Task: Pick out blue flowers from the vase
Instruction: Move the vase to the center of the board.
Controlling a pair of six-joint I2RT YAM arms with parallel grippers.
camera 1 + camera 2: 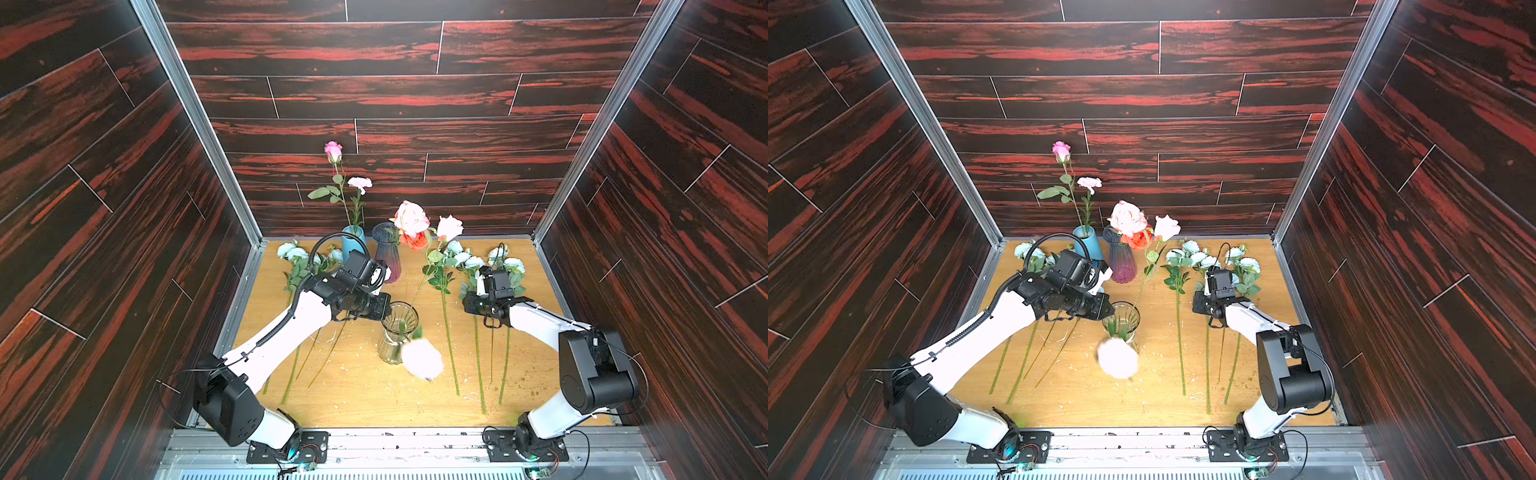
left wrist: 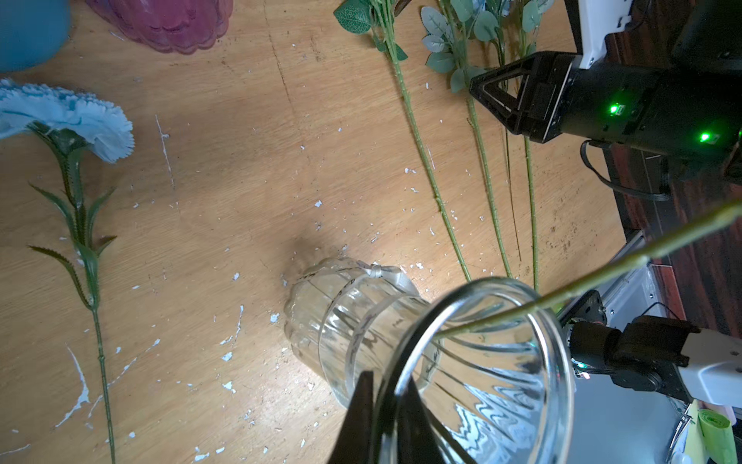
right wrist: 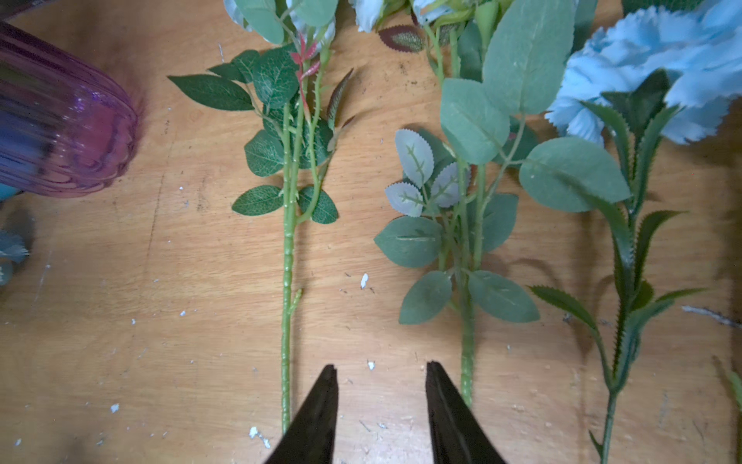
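Left fingers (image 2: 355, 426) narrow on the rim of the clear vase (image 2: 345, 321); right fingers (image 3: 317, 422) half apart, empty.

White shells clad the left arm (image 1: 299, 332) and right arm (image 1: 536, 322), with bulky black joints. A ribbed black cable (image 1: 276, 326) follows the left arm. The left end effector (image 2: 387, 381) and right end effector (image 3: 380, 367) are black with pointed tips; green lights (image 2: 614, 108) dot the right one.

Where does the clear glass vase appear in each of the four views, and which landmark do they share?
Both top views: clear vase at the middle of the table, below the picture's centre.
Left wrist: lower right, rim nearest the camera.
Right wrist: not in it.
Shared landmark: the purple vase, visible in all four views.
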